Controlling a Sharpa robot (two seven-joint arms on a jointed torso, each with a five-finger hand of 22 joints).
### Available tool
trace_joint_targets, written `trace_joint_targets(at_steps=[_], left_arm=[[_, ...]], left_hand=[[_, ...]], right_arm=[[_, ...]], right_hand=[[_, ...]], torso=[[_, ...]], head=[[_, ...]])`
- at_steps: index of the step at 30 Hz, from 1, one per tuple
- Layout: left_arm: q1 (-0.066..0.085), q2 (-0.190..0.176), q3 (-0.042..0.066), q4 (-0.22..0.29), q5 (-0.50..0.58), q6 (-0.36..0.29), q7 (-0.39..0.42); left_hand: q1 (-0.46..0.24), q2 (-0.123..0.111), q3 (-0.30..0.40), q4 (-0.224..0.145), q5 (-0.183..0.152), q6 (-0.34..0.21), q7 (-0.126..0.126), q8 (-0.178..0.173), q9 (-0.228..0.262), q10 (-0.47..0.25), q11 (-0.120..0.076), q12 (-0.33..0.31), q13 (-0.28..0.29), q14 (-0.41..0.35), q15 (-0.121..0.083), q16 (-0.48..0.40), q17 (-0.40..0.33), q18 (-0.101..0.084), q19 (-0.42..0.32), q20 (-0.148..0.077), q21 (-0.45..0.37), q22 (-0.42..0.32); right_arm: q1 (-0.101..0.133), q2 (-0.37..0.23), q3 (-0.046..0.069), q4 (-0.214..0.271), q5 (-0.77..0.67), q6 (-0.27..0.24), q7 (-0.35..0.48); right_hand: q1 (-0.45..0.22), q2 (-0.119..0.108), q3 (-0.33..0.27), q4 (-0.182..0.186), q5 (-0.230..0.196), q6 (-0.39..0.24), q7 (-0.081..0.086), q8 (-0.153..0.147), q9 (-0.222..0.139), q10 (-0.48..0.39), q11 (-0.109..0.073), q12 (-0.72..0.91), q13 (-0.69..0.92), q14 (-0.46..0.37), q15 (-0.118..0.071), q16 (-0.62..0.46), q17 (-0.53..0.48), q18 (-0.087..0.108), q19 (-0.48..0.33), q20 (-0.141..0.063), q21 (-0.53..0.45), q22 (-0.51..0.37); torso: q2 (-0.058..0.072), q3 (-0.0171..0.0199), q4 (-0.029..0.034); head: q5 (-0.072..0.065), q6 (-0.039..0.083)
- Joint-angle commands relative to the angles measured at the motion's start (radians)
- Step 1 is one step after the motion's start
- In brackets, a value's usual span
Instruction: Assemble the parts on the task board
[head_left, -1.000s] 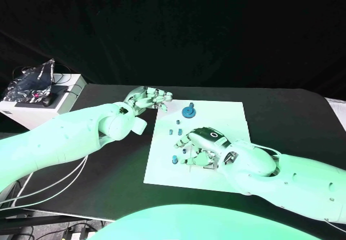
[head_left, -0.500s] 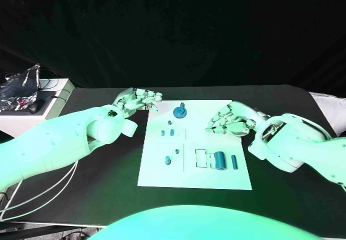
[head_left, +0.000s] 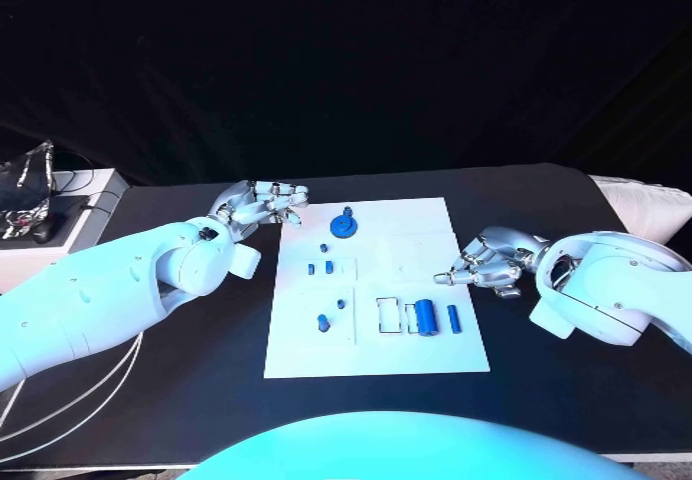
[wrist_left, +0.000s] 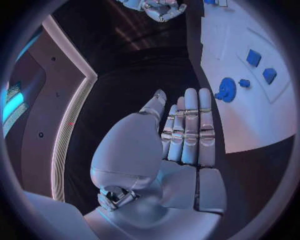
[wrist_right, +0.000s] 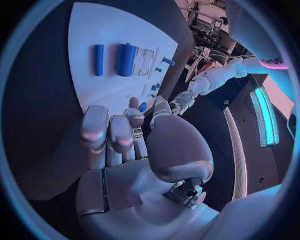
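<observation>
Task board (head_left: 378, 345): white plate, flat at mid-table, long side running away from the robot. Blue parts lie scattered on it.

Parts, near end: thick blue cylinder (head_left: 426, 317) on its side, long axis pointing away from the robot, just beside a slim blue bar (head_left: 453, 319) lying parallel. An outlined rectangular recess (head_left: 389, 314) sits just on the cylinder's other side. Further left, two small blue pegs (head_left: 323, 322), close together.

Parts, mid board: a pair of small blue blocks (head_left: 320, 268), side by side.

Parts, far end: round blue disc with a raised knob (head_left: 343, 225), a small blue piece (head_left: 325, 246) just beside it.

Handling, as judged: all look like rigid moulded plastic, light, smooth, liable to roll or skid on the plate. Cylinder best pinched across its middle, from the sides. Bar the same, though low and thin, so a fingertip pinch. Disc best taken by the knob. Pegs are tiny; easy to fumble.

Left hand (head_left: 264, 204): off the board's far left corner, over the table (head_left: 577, 215), fingers lying together and fairly straight, holding nothing.

Right hand (head_left: 490, 266): just off the board's right edge, level with the cylinder, fingers curled in, nothing in them that I can see.

Neither hand touches a part.
</observation>
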Motion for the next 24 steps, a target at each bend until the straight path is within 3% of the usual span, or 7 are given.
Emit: trace_joint_targets(at_steps=[1, 2, 4, 18, 24], left_arm=[[-0.002, 0.001, 0.001, 0.003, 0.009, 0.014, 0.021], [-0.003, 0.001, 0.001, 0.004, 0.008, 0.014, 0.021], [-0.003, 0.000, 0.001, 0.004, 0.007, 0.016, 0.023], [-0.005, 0.001, 0.001, 0.006, -0.001, 0.026, 0.024], [-0.005, -0.001, 0.001, 0.008, -0.007, 0.034, 0.024]], left_hand=[[0.001, -0.011, 0.007, 0.000, 0.000, 0.006, -0.002, -0.001, 0.001, 0.012, -0.001, -0.004, 0.001, 0.007, 0.002, -0.006, 0.002, -0.008, 0.002, -0.003, -0.005, -0.001], [0.001, -0.011, 0.008, 0.000, 0.000, 0.007, -0.002, -0.001, 0.001, 0.013, -0.001, -0.005, 0.001, 0.007, 0.002, -0.006, 0.002, -0.008, 0.003, -0.003, -0.005, -0.002], [0.002, -0.011, 0.010, 0.000, 0.000, 0.011, -0.004, 0.000, 0.001, 0.017, -0.003, -0.007, 0.001, 0.007, 0.001, -0.007, 0.002, -0.009, 0.003, -0.004, -0.006, -0.002], [0.010, -0.010, 0.027, -0.001, 0.001, 0.023, -0.002, -0.001, 0.001, 0.028, -0.002, -0.035, 0.001, 0.005, 0.001, -0.007, 0.006, -0.009, 0.003, -0.005, -0.006, -0.002], [-0.003, -0.026, 0.057, 0.000, 0.001, 0.021, 0.001, -0.002, 0.001, 0.026, 0.001, -0.037, 0.001, 0.004, 0.002, -0.006, 0.008, -0.008, -0.002, -0.004, -0.002, 0.006]], right_arm=[[-0.001, 0.000, -0.004, 0.006, 0.025, 0.067, -0.144], [-0.002, 0.002, -0.006, 0.007, 0.029, 0.064, -0.160], [-0.004, 0.006, -0.009, 0.009, 0.023, 0.061, -0.183], [-0.027, 0.070, -0.022, -0.008, -0.027, 0.107, -0.237], [-0.050, 0.103, -0.022, -0.024, -0.047, 0.104, -0.240]], right_hand=[[-0.005, -0.004, 0.001, 0.006, 0.032, -0.005, 0.003, -0.015, 0.008, 0.004, 0.004, -0.016, 0.005, 0.008, 0.001, 0.004, 0.012, -0.009, 0.065, 0.008, 0.001, 0.127], [-0.007, -0.004, 0.000, 0.004, 0.062, -0.005, 0.003, -0.018, 0.009, 0.004, 0.004, -0.019, 0.006, 0.008, 0.001, 0.005, 0.015, -0.009, 0.065, 0.008, 0.001, 0.127], [-0.034, 0.005, -0.009, -0.022, 0.077, -0.002, 0.003, -0.029, 0.016, 0.006, 0.006, -0.023, 0.014, 0.010, 0.000, 0.002, 0.024, -0.009, 0.065, 0.009, 0.002, 0.128], [-0.071, -0.009, -0.006, -0.004, 0.063, 0.004, -0.003, -0.034, 0.083, 0.018, 0.001, -0.025, 0.042, 0.016, -0.001, 0.010, 0.064, -0.014, 0.064, 0.006, 0.041, 0.134], [-0.086, -0.035, 0.016, 0.022, 0.037, 0.003, -0.004, -0.036, 0.104, 0.019, 0.001, -0.029, 0.045, 0.017, -0.002, 0.009, 0.068, -0.014, 0.063, 0.006, 0.043, 0.135]], torso=[[-0.001, -0.0018, -0.0001], [-0.001, -0.0025, -0.0005], [-0.001, -0.0028, -0.0008], [0.003, -0.0016, 0.0017], [0.002, -0.0009, 0.0026]], head=[[-0.006, 0.000], [-0.008, 0.000], [-0.010, 0.000], [-0.015, 0.000], [-0.011, 0.000]])
